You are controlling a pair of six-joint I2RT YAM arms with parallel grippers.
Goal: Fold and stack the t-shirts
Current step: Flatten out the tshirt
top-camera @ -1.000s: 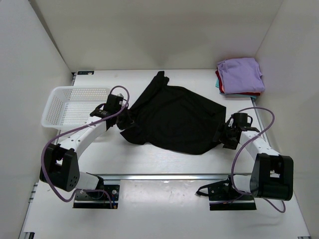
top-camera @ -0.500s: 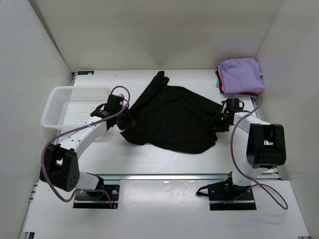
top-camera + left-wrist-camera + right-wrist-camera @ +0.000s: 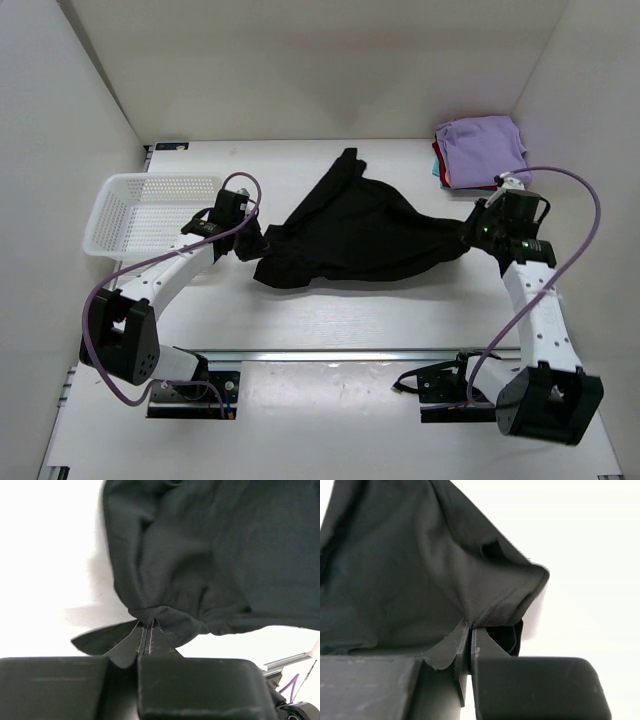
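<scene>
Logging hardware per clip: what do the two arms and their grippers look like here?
The left arm and right arm have white links, boxy black joint housings and a loose purple cable each. The left gripper and right gripper have black fingers tapering to thin tips. No markings legible.

Basket (image 3: 150,208) at left, loose t-shirt (image 3: 365,235) centred between left claw (image 3: 258,243) and right claw (image 3: 470,232), folded t-shirts (image 3: 482,150) back right

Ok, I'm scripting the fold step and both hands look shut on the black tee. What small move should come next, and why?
Probably draw the hands slightly apart. The left hand and right hand each pinch an edge of the black t-shirt, which hangs bunched and wrinkled between them with only its far part on the table; tension should flatten it for folding.
</scene>
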